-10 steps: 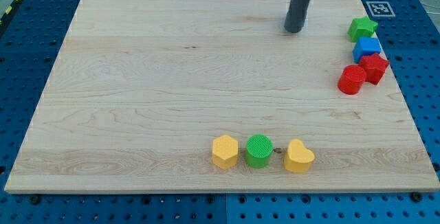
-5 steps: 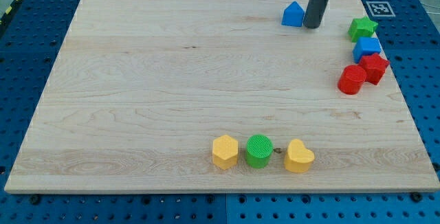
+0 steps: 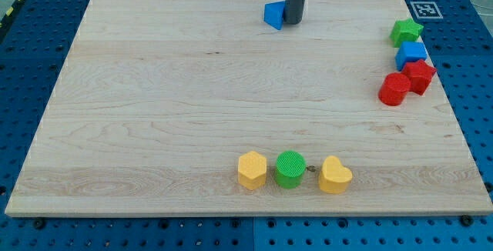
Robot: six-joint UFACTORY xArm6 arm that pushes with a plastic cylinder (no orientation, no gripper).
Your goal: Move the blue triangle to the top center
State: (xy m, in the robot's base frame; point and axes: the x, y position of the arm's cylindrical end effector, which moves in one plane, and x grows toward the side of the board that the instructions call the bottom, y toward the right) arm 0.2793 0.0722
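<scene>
Near the board's (image 3: pixel 154 89) twelve o'clock edge, my tip (image 3: pixel 293 23) touches the blue triangle (image 3: pixel 273 15), sitting at its three o'clock side. No gripper exists on this rod. Toward three o'clock cluster a green star (image 3: pixel 406 31), blue cube (image 3: pixel 411 53) and two red blocks (image 3: pixel 408 83). At six o'clock lie a yellow hexagon (image 3: pixel 252 169), green cylinder (image 3: pixel 290 169) and yellow heart (image 3: pixel 334 175).

Single camera, elevated, looking obliquely down across the whole table (image 3: pixel 154 89) from its near edge. Range is moderate. The mounting itself apparently lies outside the frame.
</scene>
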